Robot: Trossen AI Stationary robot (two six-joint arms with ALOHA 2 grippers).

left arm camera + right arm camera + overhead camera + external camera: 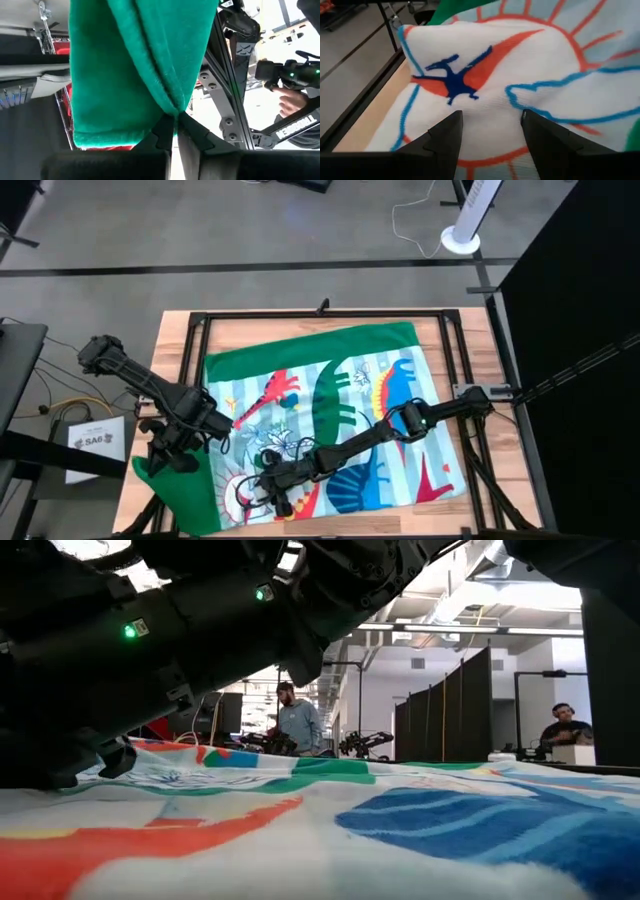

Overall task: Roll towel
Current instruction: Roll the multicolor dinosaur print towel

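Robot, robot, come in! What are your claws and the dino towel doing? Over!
Left gripper shut on the towel, pinching its green edge. Right gripper open, low over the print near the front edge. Towel flat, not rolled. Nothing in the way.

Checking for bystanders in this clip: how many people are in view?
2, both in the low view's background: one standing behind the towel, one seated at far right. A hand in the left wrist view may be a third person.

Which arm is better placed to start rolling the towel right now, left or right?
Probably left. The left claw is already shut on the towel, pinching a green fold at its left edge. The right claw is open, poised over the printed part near the front edge, gripping nothing.
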